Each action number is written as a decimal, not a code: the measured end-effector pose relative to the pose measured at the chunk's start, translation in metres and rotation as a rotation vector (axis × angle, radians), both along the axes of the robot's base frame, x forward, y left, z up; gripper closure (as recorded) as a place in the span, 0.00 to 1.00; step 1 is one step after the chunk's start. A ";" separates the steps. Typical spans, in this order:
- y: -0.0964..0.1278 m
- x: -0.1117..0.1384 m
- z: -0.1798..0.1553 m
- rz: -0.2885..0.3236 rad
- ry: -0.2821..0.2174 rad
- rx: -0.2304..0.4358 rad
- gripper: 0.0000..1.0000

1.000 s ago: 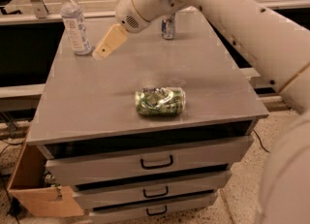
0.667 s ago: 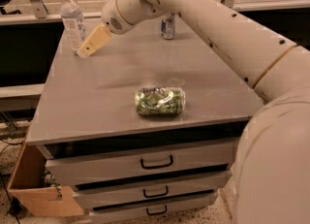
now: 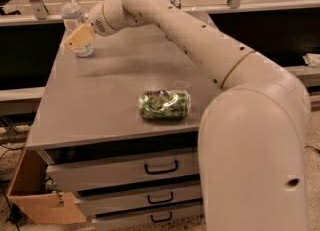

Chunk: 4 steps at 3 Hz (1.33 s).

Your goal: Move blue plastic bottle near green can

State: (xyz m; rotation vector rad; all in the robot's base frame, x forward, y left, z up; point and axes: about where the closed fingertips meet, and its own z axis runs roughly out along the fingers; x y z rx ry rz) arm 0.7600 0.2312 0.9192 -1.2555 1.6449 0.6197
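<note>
The blue plastic bottle [image 3: 71, 15], clear with a white cap and a pale label, stands upright at the far left corner of the grey cabinet top [image 3: 105, 100]. The gripper [image 3: 79, 39] with its tan fingers is right at the bottle's lower half, covering part of the label. The green can [image 3: 164, 105], crushed and lying on its side, is near the front edge of the top, well apart from the bottle. The white arm reaches in from the right across the top.
Only the top of a slim silver can [image 3: 175, 2] shows behind the arm at the back. The cabinet has several drawers [image 3: 150, 167] below. A cardboard box [image 3: 35, 195] stands on the floor at the left. A metal rail runs behind the cabinet.
The gripper has moved left across the back of the top and now sits against the bottle. The bottle and the green can have not moved.
</note>
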 end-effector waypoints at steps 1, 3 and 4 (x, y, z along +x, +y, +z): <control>0.024 0.016 -0.003 -0.015 0.011 0.094 0.00; 0.039 0.027 -0.001 -0.024 0.004 0.189 0.42; 0.030 0.028 0.007 -0.034 -0.011 0.217 0.64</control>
